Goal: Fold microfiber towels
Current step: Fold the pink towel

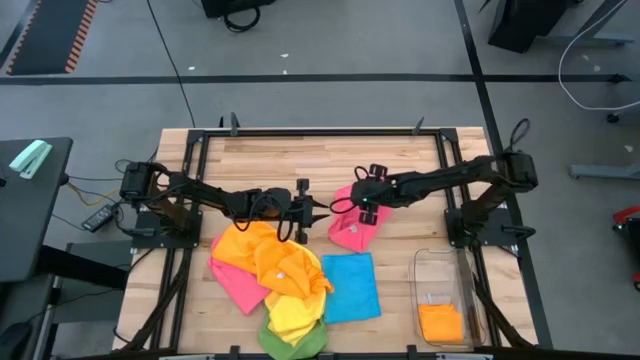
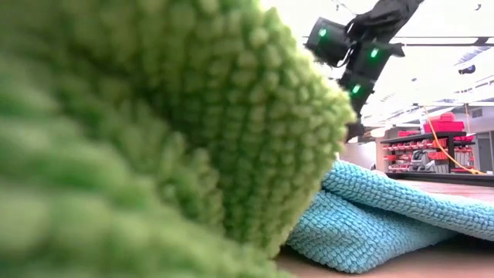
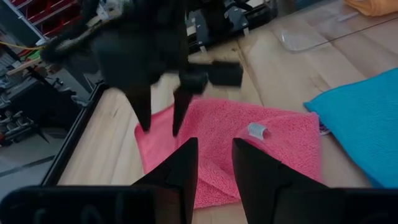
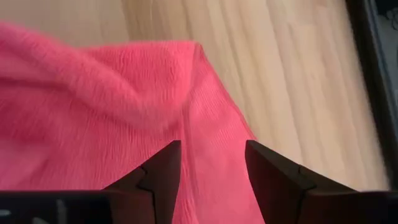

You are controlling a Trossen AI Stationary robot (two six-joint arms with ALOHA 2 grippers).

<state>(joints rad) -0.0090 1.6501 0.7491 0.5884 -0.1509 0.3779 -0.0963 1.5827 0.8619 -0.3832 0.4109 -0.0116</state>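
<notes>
- The left gripper [image 1: 318,212] hovers over the table's middle, just left of the pink towel [image 1: 352,230]; its fingers [image 3: 180,168] stand slightly apart with nothing between them.
- A heap of towels lies at the front left: an orange towel [image 1: 270,258] on top, a second pink towel [image 1: 236,282], a yellow towel [image 1: 290,312] and a green towel [image 1: 292,343] at the front edge.
- The blue towel [image 1: 350,286] lies flat just right of the heap, its long axis running front to back.
- The pink towel lies folded mid-table, tilted, its long axis running diagonally.
- The right gripper [image 1: 360,200] is over the pink towel's far end, fingers [image 4: 163,177] apart, gripping nothing.
- A clear plastic bin [image 1: 444,262] at front right holds a folded orange towel [image 1: 440,322].
</notes>
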